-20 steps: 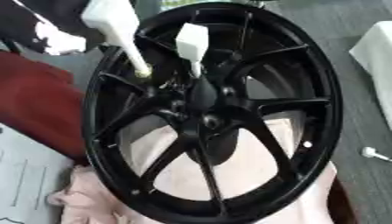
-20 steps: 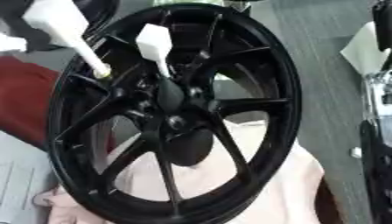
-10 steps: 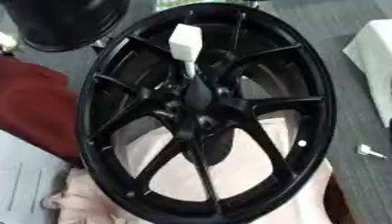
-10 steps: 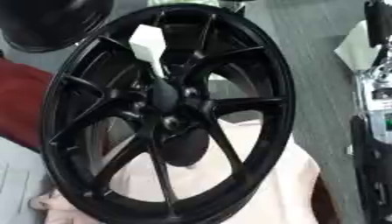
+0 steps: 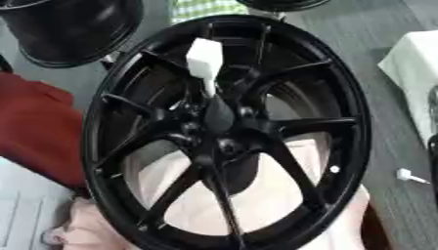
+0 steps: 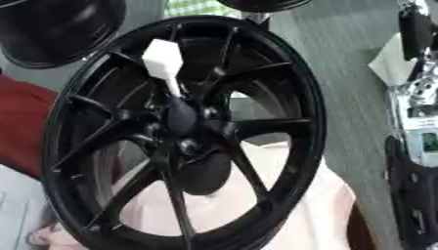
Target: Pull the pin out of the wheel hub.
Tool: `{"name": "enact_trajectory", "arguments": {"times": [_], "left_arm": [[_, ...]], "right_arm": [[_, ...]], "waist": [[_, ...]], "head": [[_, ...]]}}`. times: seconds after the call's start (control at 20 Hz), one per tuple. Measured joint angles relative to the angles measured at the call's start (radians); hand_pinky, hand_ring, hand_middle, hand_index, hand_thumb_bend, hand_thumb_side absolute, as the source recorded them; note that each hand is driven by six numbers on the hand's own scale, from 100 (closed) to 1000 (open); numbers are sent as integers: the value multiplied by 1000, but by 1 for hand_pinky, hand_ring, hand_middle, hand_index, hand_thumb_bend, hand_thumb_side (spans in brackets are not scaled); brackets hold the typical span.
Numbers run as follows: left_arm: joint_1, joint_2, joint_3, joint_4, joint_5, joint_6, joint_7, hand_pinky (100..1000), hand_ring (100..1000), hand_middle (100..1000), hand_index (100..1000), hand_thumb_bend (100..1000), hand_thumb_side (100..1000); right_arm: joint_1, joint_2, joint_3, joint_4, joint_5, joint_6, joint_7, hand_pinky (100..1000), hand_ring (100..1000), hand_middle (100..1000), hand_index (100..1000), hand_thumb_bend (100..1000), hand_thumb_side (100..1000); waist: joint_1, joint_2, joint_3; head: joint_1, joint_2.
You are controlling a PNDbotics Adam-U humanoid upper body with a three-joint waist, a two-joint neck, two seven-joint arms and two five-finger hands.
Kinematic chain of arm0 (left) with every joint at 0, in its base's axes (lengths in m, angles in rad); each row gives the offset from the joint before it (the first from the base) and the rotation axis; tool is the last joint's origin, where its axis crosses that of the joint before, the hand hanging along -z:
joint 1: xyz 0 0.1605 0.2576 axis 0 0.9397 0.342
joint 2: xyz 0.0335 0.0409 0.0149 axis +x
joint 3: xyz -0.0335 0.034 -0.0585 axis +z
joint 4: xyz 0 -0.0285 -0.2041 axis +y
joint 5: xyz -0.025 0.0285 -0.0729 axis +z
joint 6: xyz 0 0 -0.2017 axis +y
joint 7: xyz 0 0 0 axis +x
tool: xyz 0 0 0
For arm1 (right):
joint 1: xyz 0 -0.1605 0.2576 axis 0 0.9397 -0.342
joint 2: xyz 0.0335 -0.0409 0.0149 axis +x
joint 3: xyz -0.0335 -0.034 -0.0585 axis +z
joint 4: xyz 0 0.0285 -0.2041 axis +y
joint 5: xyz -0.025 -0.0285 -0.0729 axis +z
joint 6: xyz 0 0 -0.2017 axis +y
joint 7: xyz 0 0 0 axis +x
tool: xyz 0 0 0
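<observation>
The wheel (image 5: 227, 141) lies flat, face up, black, with thin spokes running out from a central hub (image 5: 218, 114). A white pin (image 5: 205, 61) with a cube-shaped head sticks out of the hub's upper side; its narrow shank enters one of the holes just above the hub centre, and the head stands clear of the spokes, pointing up and slightly to the left. The pin is seated in the wheel, and nothing touches it. Under the wheel's lower half lies a pale pink cloth (image 5: 282, 205), visible through the gaps between the spokes and spreading out past the rim on the right. Left of the wheel is a dark red surface (image 5: 38, 132), and below that a light grey panel (image 5: 26, 210). Above and left of the wheel stands a second black rim (image 5: 73, 29), its open barrel showing nothing inside that can be made out. Right of the wheel, on the grey floor (image 5: 376, 146), lies a small white piece (image 5: 409, 176); further up is a white object (image 5: 410, 73). In the right eye view, black and silver machinery (image 6: 415, 117) runs down the right edge, well apart from the wheel; whether it includes a hand cannot be told. No hand's fingers can be made out in either view, so their state cannot be told.
</observation>
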Motion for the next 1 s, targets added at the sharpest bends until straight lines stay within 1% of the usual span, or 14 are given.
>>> {"name": "enact_trajectory", "arguments": {"times": [0.05,0.1,0.15,0.2,0.35,0.4,0.5,0.6,0.65,0.7,0.75,0.85,0.95,1.0], "left_arm": [[0,-5,3,2,-4,0,-2,585,466,274,512,100,246],[0,-7,3,5,-7,0,-5,817,790,696,893,100,1000],[3,-9,3,8,-9,2,-8,817,790,696,893,100,1000],[14,-17,1,17,-14,5,-14,829,804,736,921,136,1000],[74,-68,-16,43,-38,-6,-47,827,805,744,922,153,1000],[87,-81,-16,47,-46,-13,-62,824,802,739,915,144,1000],[97,-97,-13,46,-56,-28,-95,802,781,708,873,100,1000],[98,-106,1,38,-55,-35,-129,779,749,662,827,100,987],[98,-110,10,31,-48,-35,-142,765,729,638,812,100,923],[98,-113,17,21,-38,-33,-151,757,717,625,804,100,877],[98,-116,23,11,-26,-31,-156,755,714,623,804,100,854],[98,-120,30,-6,3,-25,-158,756,712,623,835,100,640],[98,-120,33,-16,30,-15,-156,749,697,606,821,100,687],[97,-120,34,-21,39,-11,-153,733,672,577,795,100,695]], "right_arm": [[0,0,0,0,0,0,0,872,1000,802,847,100,569],[0,0,0,0,0,0,0,872,1000,802,848,100,570],[-1,0,0,0,0,0,0,872,1000,802,848,100,570],[-5,1,0,0,-1,0,0,873,1000,802,848,100,569],[-8,1,0,0,-2,-1,-1,873,1000,802,848,100,569],[-8,1,0,0,-3,-1,-1,873,1000,802,849,100,569],[-8,1,0,0,-4,-1,-1,873,1000,803,849,100,569],[-8,1,0,0,-5,-1,-1,873,1000,803,849,100,569],[-8,1,0,0,-5,-1,-1,873,1000,803,849,100,569],[-8,1,0,0,-6,-1,-1,873,1000,803,849,100,569],[-8,1,0,0,-6,-1,-1,873,1000,803,849,100,569],[-8,1,0,0,-7,-1,-1,874,1000,803,849,100,569],[-8,1,0,0,-8,-1,0,874,1000,803,850,100,569],[-8,1,0,0,-8,-1,0,874,1000,803,850,100,568]], "waist": [[0,0,0],[0,0,0],[-1,0,-1],[-3,0,-4],[-10,0,-6],[-11,0,-6],[-11,0,-6],[-11,0,-5],[-11,0,-4],[-11,0,-3],[-11,0,-3],[-11,0,-3],[-11,0,-3],[-11,0,-3]], "head": [[0,-2],[0,-3],[0,-6],[-1,-11],[-4,-16],[-4,-16],[-5,-17],[-5,-17],[-5,-17],[-5,-17],[-5,-17],[-5,-17],[-5,-17],[-5,-17]]}}
